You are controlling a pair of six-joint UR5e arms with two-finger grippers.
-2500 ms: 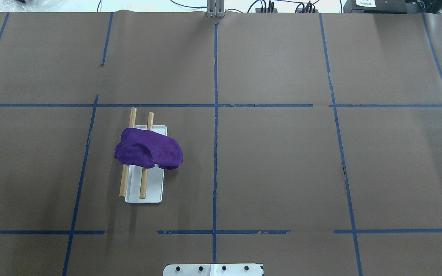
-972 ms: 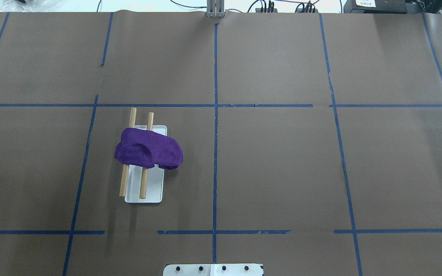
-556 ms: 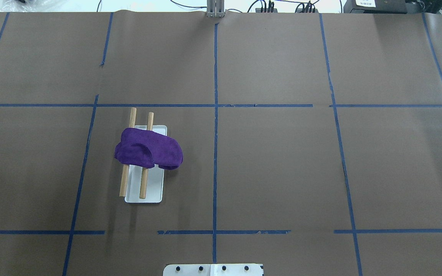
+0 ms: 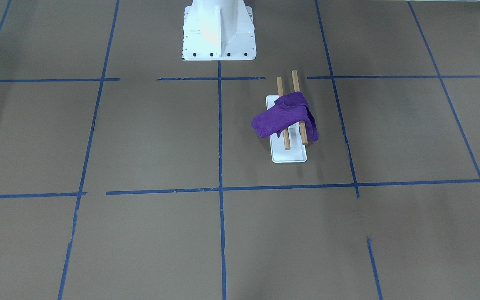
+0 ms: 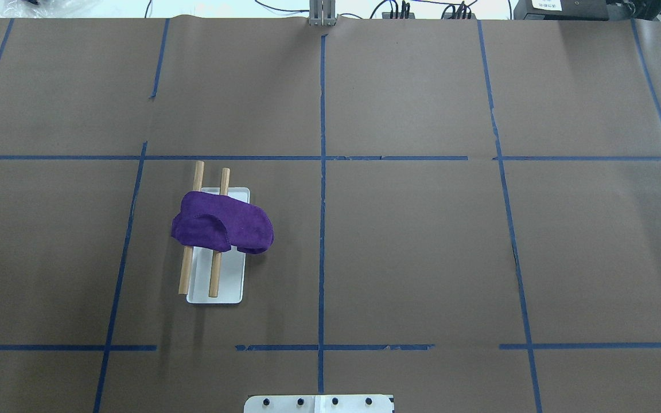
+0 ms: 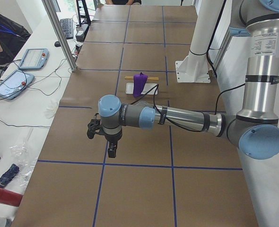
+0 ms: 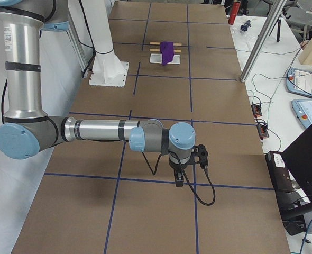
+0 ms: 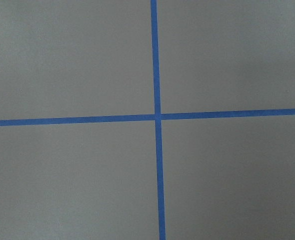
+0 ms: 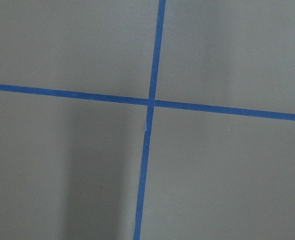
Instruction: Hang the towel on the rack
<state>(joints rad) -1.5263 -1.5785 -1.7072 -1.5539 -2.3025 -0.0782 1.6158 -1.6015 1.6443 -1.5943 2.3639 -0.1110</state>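
Note:
The purple towel (image 5: 224, 222) lies draped across the two brown wooden rods (image 5: 214, 278) of the rack, whose white base (image 5: 230, 287) stands left of the table's middle. It also shows in the front-facing view (image 4: 279, 117), with the base (image 4: 290, 155) below it. No gripper is near it. The left gripper (image 6: 112, 152) hangs over the table's left end, far from the towel (image 6: 139, 84). The right gripper (image 7: 180, 182) hangs over the right end, far from the towel (image 7: 167, 51). I cannot tell whether either is open or shut. Both wrist views show only brown paper and blue tape.
The white robot pedestal (image 4: 218, 31) stands at the table's near-robot edge. Blue tape lines divide the brown paper cover. An aluminium post (image 6: 59, 35) and tablets stand at the operators' side, where a person (image 6: 0, 33) sits.

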